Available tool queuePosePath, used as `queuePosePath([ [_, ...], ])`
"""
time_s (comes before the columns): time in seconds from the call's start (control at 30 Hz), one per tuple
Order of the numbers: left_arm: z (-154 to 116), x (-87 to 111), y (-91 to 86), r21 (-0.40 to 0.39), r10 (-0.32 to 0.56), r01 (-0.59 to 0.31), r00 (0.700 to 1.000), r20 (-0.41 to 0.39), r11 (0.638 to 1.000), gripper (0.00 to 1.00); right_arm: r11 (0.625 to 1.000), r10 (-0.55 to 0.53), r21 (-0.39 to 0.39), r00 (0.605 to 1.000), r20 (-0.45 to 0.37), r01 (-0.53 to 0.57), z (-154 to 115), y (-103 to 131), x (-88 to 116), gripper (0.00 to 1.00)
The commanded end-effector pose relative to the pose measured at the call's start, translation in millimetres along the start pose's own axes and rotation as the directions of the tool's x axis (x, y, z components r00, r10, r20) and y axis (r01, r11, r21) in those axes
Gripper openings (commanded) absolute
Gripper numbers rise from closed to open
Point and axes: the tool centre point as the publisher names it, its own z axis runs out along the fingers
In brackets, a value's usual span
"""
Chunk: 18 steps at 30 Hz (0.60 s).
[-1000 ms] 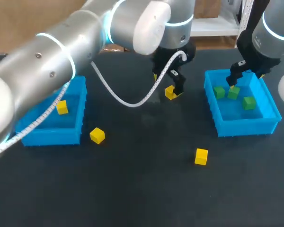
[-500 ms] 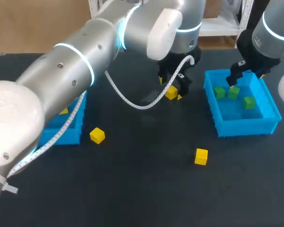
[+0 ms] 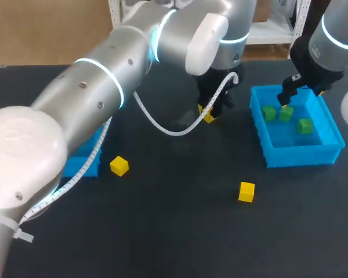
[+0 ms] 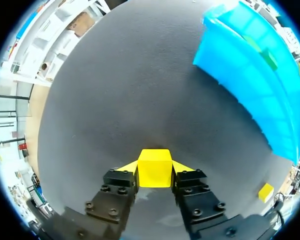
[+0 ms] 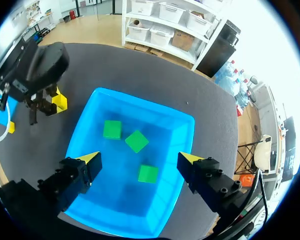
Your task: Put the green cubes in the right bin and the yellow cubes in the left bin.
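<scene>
1. The right bin, a blue box at the right of the head view, holds three green cubes. They lie apart from one another on its floor.
2. The right gripper hangs above that bin, over its far part. Its fingers are spread wide and grip nothing.
3. The left bin sits at the left of the head view. It is almost wholly hidden behind the left arm, so what is in it cannot be seen.
4. The left gripper is closed on a yellow cube, with both yellow tips pressed against its opposite sides. In the head view the pair is in the upper middle, low over the black table and just left of the right bin. Whether the cube touches the table cannot be told.
5. A second yellow cube lies loose on the table near the left bin's front right corner.
6. A third yellow cube lies right of the frame's centre, in front of the right bin and well apart from it.
</scene>
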Motion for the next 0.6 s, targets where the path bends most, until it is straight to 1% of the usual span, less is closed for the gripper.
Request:
queuePosePath([
  [0.03, -13.8, 17.3, 3.1, -0.012, -0.015, 0.016, 0.999, 0.045, 1.0, 0.0, 1.0, 0.001, 0.003, 1.0, 0.004, -0.001, -0.7, 0.3, 1.7, 1.0],
  [0.2, -41.0, 35.2, 13.1, -0.018, -0.054, 0.056, 0.993, 0.11, 0.998, 0.0, 1.0, 0.001, 0.003, 1.0, 0.004, -0.001, -0.7, 0.3, 1.7, 1.0],
  [0.3, -56.4, 51.4, 22.3, -0.037, -0.092, 0.097, 0.987, 0.129, 0.995, 0.0, 1.0, 0.001, 0.003, 1.0, 0.004, -0.001, -0.7, 0.3, 1.7, 1.0],
  [0.43, -76.8, 76.4, 35.2, -0.031, -0.152, 0.159, 0.975, 0.165, 0.987, 0.0, 1.0, 0.001, 0.003, 1.0, 0.004, -0.001, -0.7, 0.3, 1.7, 1.0],
  [0.6, -95.0, 116.2, 52.2, -0.029, -0.211, 0.221, 0.958, 0.196, 0.975, 0.0, 1.0, 0.001, 0.003, 1.0, 0.004, -0.001, -0.7, 0.3, 1.7, 1.0],
])
